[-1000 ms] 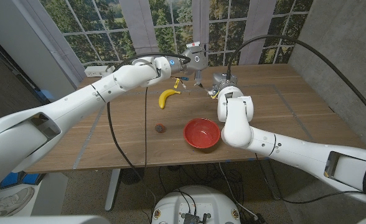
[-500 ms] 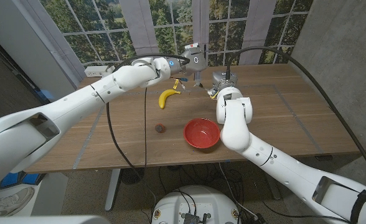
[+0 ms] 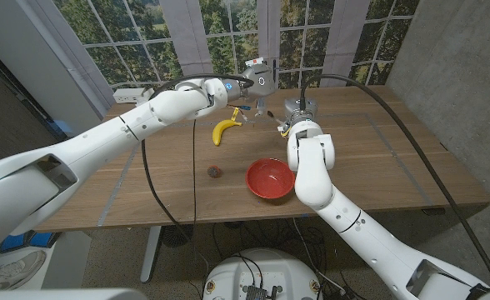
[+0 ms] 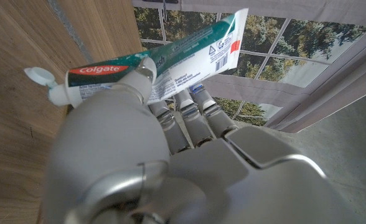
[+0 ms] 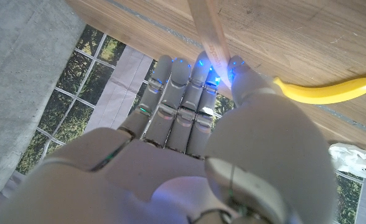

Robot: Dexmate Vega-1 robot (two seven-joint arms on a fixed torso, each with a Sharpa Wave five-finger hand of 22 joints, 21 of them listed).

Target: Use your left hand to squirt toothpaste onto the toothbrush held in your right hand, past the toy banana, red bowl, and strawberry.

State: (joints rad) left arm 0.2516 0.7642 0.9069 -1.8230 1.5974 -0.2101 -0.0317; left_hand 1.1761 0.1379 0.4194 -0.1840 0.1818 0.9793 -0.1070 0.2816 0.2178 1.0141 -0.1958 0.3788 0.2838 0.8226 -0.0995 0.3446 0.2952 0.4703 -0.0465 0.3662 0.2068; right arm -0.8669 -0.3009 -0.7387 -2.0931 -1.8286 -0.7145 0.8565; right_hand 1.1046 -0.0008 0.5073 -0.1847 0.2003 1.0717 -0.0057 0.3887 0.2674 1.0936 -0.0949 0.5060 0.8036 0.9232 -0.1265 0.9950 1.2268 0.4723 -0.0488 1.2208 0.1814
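Note:
My left hand (image 3: 259,80) is raised over the far middle of the table and grips a green and white toothpaste tube (image 4: 161,56); its flip cap (image 4: 38,75) stands open. Just to its right, my right hand (image 3: 299,115) holds a pale wooden toothbrush handle (image 5: 209,28) between thumb and fingers; the brush head is hidden. The two hands are close together but apart. A yellow toy banana (image 3: 224,130) lies nearer me than the left hand and also shows as banana (image 5: 327,91). The red bowl (image 3: 270,178) and the small dark strawberry (image 3: 216,172) sit nearer the front.
A small yellow and blue object (image 3: 242,111) hangs from my left wrist. A white power strip (image 3: 130,95) rests at the table's far left edge. Windows and curtains stand behind the table. My right forearm rises beside the bowl.
My right arm's elbow has swung in toward the table's middle, and the right hand has edged slightly left. The left hand with the tube has barely moved.

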